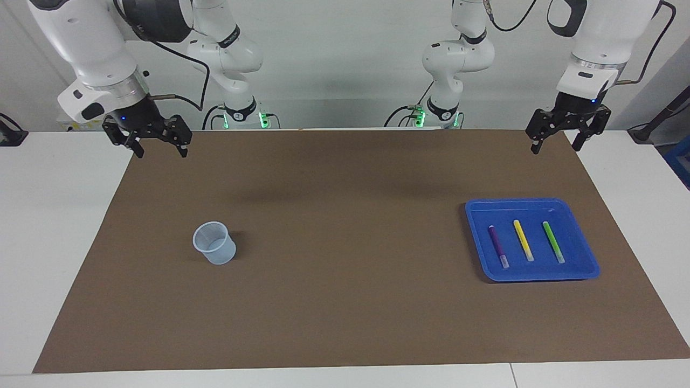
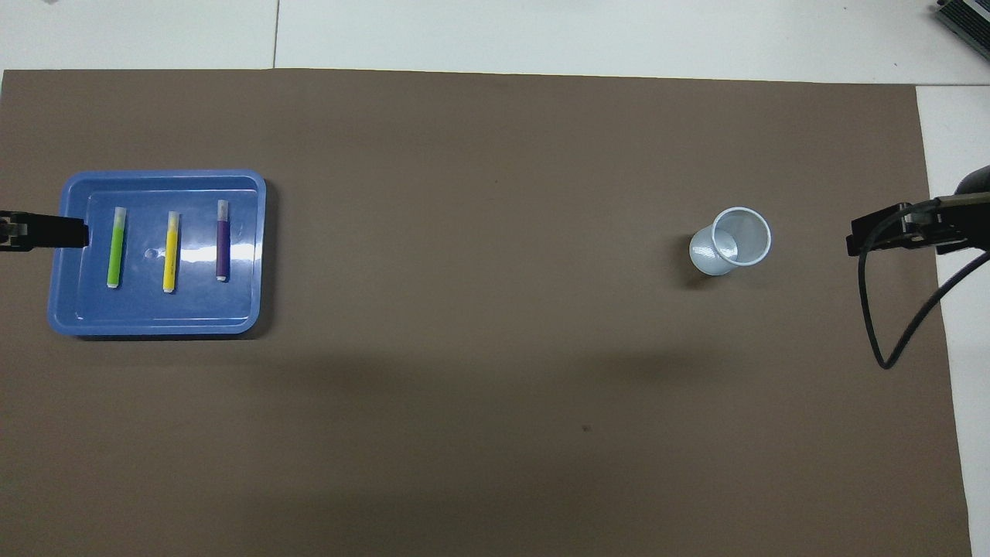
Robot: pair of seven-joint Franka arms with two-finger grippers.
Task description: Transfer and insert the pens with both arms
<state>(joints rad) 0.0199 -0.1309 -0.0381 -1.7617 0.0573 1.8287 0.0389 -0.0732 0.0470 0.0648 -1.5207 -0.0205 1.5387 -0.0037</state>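
Note:
Three pens lie side by side in a blue tray [image 1: 480, 215] toward the left arm's end of the table: purple [image 1: 498, 246], yellow [image 1: 523, 240] and green [image 1: 553, 242]. From overhead they are the green pen [image 2: 116, 247], the yellow pen [image 2: 171, 252] and the purple pen [image 2: 222, 240]. My left gripper [image 1: 556, 148] hangs open and empty, high over the brown mat's corner near the tray. My right gripper [image 1: 160, 153] hangs open and empty over the mat's corner at the right arm's end. Overhead, only the tips of the left gripper [image 2: 46, 232] and the right gripper [image 2: 889, 232] show.
A translucent plastic cup [image 1: 214, 243] stands upright on the brown mat [image 1: 345, 302] toward the right arm's end, also seen overhead as the cup [image 2: 731, 241]. A black cable [image 2: 874, 325] loops down from the right wrist. White tabletop borders the mat.

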